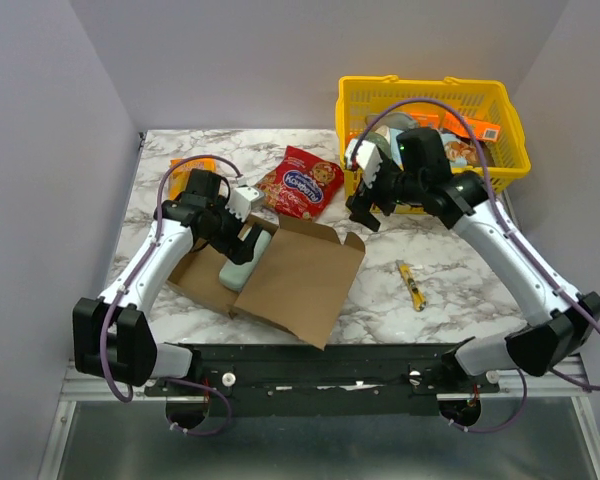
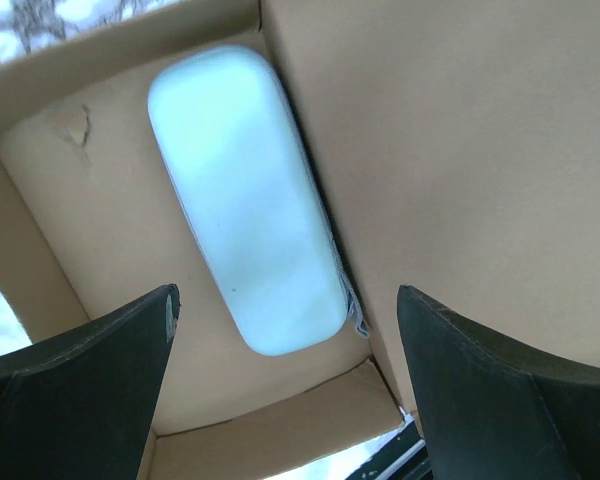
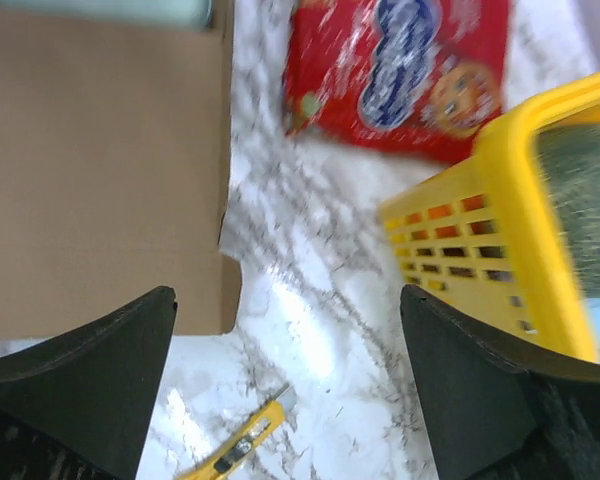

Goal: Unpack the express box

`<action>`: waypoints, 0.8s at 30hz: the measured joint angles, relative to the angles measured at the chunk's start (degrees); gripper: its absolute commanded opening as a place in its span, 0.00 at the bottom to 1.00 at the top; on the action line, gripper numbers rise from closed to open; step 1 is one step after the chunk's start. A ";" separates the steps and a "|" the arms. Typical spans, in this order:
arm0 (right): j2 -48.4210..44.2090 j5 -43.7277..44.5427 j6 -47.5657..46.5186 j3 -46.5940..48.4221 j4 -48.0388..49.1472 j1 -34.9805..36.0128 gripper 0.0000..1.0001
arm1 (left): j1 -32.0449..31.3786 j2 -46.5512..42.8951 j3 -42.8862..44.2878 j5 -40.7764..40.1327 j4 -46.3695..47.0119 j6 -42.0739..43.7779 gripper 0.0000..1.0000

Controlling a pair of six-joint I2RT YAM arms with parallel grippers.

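Left hand (image 2: 285,292): stood wide open, empty, over pale packet (image 2: 245,200) in box (image 1: 300,275).
Right hand (image 3: 288,292): gaped wide, empty.
Basket (image 1: 430,92): contents were half hidden by arm (image 1: 425,150).

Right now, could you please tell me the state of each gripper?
Left gripper: open, empty, over the pale pack in the box.
Right gripper: open, empty, above the table.

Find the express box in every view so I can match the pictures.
Top external: the express box lies open left of centre, in front of the arm bases.
Left wrist: the box's inside fills nearly the whole frame.
Right wrist: its flap covers the upper left.
Shared landmark: the pale packet inside it, central in the left wrist view, seemingly a sliver at the right wrist view's top edge.
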 measured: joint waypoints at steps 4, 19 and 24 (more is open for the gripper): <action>-3.80 1.22 4.24 7.76 -1.79 0.00 1.00 | 0.09 2.08 -1.36 -2.82 -0.26 -1.46 0.99; -16.20 6.91 11.54 -0.20 -0.98 0.00 1.00 | 0.11 14.64 -1.95 -4.15 -0.26 -0.61 0.99; -16.06 7.13 11.58 -0.46 -0.63 0.00 1.00 | 0.11 15.93 -1.95 -5.60 0.26 -0.50 0.98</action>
